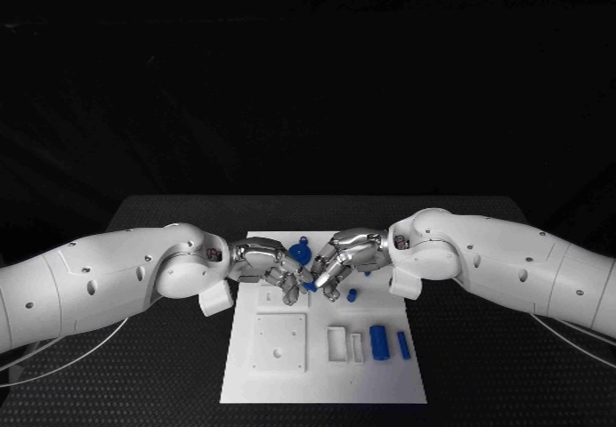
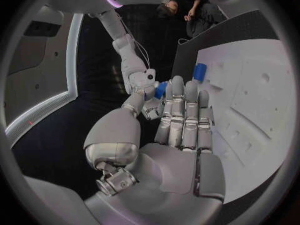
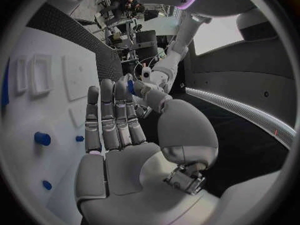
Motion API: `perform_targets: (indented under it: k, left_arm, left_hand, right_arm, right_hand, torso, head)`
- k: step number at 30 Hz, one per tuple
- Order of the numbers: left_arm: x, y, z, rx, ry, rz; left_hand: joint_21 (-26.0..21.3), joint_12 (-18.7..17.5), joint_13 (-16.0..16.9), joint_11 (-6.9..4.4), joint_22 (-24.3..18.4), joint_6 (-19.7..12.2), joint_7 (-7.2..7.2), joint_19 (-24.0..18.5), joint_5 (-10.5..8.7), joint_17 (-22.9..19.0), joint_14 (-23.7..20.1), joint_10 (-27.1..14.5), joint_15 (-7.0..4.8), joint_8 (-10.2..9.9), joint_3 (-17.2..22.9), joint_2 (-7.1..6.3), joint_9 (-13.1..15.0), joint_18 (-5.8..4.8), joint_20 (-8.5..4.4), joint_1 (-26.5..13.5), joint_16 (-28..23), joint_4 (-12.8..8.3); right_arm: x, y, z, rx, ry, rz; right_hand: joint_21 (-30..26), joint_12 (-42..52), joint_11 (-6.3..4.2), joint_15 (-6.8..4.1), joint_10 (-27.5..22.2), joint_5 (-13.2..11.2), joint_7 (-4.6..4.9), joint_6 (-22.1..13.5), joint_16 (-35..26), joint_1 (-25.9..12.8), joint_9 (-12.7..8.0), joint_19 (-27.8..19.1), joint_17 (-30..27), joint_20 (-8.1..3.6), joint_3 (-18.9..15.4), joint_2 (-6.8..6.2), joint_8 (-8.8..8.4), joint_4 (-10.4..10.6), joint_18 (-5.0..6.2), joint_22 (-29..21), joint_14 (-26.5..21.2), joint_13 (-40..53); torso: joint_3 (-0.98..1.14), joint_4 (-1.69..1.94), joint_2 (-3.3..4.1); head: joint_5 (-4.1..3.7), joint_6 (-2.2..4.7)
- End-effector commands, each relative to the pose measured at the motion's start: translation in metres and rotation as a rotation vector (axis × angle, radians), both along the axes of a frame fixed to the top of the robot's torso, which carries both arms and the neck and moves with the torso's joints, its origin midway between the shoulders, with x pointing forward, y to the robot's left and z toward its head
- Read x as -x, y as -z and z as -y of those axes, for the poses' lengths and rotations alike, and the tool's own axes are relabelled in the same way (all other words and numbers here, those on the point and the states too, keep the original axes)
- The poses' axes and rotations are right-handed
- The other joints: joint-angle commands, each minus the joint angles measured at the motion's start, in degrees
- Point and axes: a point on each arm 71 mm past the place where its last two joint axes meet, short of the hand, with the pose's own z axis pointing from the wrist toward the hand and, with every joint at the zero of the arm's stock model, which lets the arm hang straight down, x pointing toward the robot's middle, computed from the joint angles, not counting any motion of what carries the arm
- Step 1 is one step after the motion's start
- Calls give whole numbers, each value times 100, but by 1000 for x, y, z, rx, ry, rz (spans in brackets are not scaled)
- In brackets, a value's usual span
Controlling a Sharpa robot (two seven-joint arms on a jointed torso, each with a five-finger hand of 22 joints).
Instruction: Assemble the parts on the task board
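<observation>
The white task board (image 1: pixel 321 382) lies in the middle of the table. Over its far half my left hand (image 1: pixel 263 263) and right hand (image 1: pixel 344 260) meet fingertip to fingertip. A small blue part (image 1: pixel 310 286) sits between them, and both hands pinch it between thumb and fingers. The left wrist view shows this part (image 2: pixel 160 90) at the tips of my left hand (image 2: pixel 178 130), with a finger of the right hand touching it. In the right wrist view the same part (image 3: pixel 130 87) sits at the thumb tip of my right hand (image 3: pixel 119 130).
A round blue piece (image 1: pixel 299 253) lies on the board's far end, just behind the hands. Two blue cylinders (image 1: pixel 379 342) (image 1: pixel 403 345) lie near the board's right edge, beside raised white frames (image 1: pixel 336 342). A square white plate (image 1: pixel 279 341) sits at front left. Small blue pegs (image 3: pixel 42 138) stand in the board.
</observation>
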Motion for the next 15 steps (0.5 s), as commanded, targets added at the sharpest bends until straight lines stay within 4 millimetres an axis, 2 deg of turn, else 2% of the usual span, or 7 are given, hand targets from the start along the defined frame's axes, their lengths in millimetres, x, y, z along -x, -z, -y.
perform_targets:
  k: [1,7,15]
  left_arm:
    - [1,-5,7,65,0,-17]
    - [1,-5,8,59,4,-21]
    - [1,-4,10,47,6,-15]
  left_hand:
    - [30,21,8,-42,141,55,-1,-9,-20,-1,-32,31,-7,-13,70,109,11,-43,25,53,31,-6]
    - [75,18,7,-50,141,84,-11,-24,-173,2,-34,63,-8,-22,161,99,21,-43,30,113,44,-5]
    - [133,-32,-21,-47,133,108,-7,-28,-584,-4,-25,95,-11,-72,223,-18,10,-43,26,128,55,28]
  right_arm:
    - [5,0,-7,-10,-41,-8]
    - [4,0,-7,-13,-31,-3]
    - [3,0,-7,-13,-18,4]
  right_hand:
    - [-18,12,3,-12,-23,38,-53,3,-34,-4,4,2,8,20,-8,67,11,-25,80,5,-40,11]
    - [-18,13,3,-11,-23,38,-53,2,-34,-5,8,3,10,20,-9,66,11,-25,80,6,-40,13]
    - [-18,14,3,-11,-23,38,-52,3,-34,-7,13,4,14,21,-10,65,11,-23,80,6,-40,17]
  torso:
    - [-1,2,1]
    - [-2,6,2]
    - [-2,3,3]
  head:
    - [-10,-8]
    - [-11,-15]
    - [-13,-29]
